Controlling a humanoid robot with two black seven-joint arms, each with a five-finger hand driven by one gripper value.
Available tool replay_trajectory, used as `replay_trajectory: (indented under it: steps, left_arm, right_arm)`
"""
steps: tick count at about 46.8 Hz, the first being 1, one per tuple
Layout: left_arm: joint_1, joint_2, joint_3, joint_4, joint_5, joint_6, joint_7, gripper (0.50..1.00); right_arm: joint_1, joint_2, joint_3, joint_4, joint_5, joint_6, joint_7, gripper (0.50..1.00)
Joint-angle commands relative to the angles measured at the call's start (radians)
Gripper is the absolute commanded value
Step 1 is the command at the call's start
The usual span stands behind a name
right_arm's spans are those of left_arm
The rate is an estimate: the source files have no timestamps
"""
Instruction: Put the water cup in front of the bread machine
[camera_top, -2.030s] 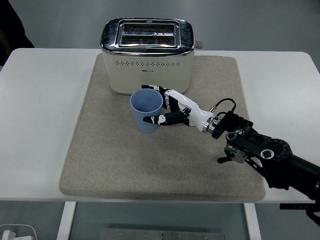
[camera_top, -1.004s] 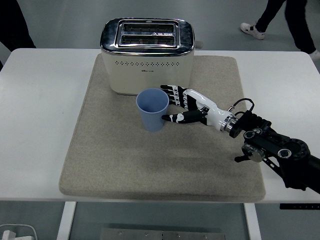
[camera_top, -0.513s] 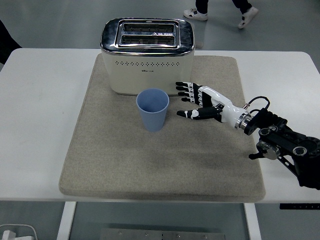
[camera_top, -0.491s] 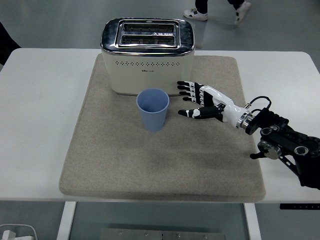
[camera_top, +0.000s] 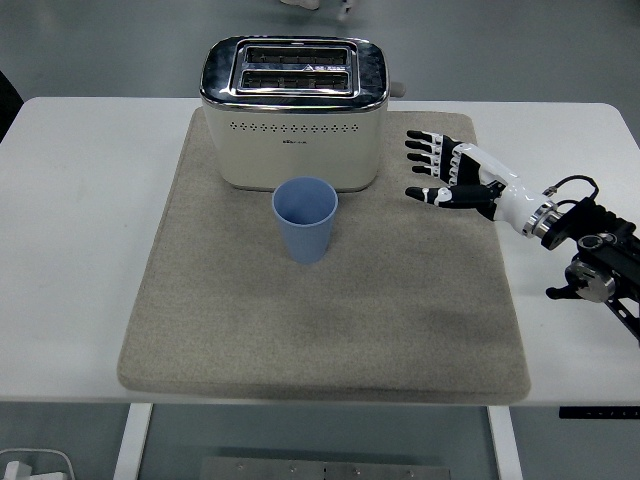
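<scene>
Grey floor shows beyond the far edge of the white counter (camera_top: 80, 250), most of which is covered by a beige mat (camera_top: 400, 320).

On that mat the water cup (camera_top: 305, 219) stands upright and alone, near the middle of the counter and a little toward the far edge, just on the near side of the bread machine (camera_top: 294, 112); its rim looks to overlap the machine's lower front, so whether they touch cannot be told. It is a plain pale blue tumbler, open mouth up, tapering to its base, and looks empty.

A second ago the right hand (camera_top: 447, 175) was around the cup's right side; half a second ago it had let go and was drawing off. Now it sits well apart from the cup, over the mat toward the counter's right edge, fingers (camera_top: 422, 150) spread wide and holding nothing. The cup has not shifted since its release.

Judged from that, the placement is done and the arm is only retreating; nothing seems left but clearing the counter.

No left arm shows.
</scene>
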Motion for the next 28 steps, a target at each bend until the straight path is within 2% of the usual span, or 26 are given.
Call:
replay_trajectory:
  steps: [1,5,9,19,28]
  left_arm:
    - [0.0,0.0,-0.001,0.0,0.0,0.0,0.0,1.0]
    - [0.0,0.0,-0.001,0.0,0.0,0.0,0.0,1.0]
    - [0.0,0.0,0.0,0.0,0.0,0.0,0.0,1.0]
    - [0.0,0.0,0.0,-0.003,0.0,0.0,0.0,1.0]
    - [0.0,0.0,0.0,-0.005,0.0,0.0,0.0,1.0]
  right_arm:
    - [0.001,-0.002,0.01,0.0,0.0,-0.001,-0.029,0.928]
    - [0.007,-0.006,0.021,0.0,0.023,-0.003,-0.095,0.928]
    - [0.015,-0.015,0.03,0.0,0.136,0.0,-0.173,0.928]
    - [0.061,-0.06,0.025,-0.001,0.406,0.019,-0.414,0.928]
    - [0.084,-0.068,0.021,-0.001,0.517,0.051,-0.535,0.928]
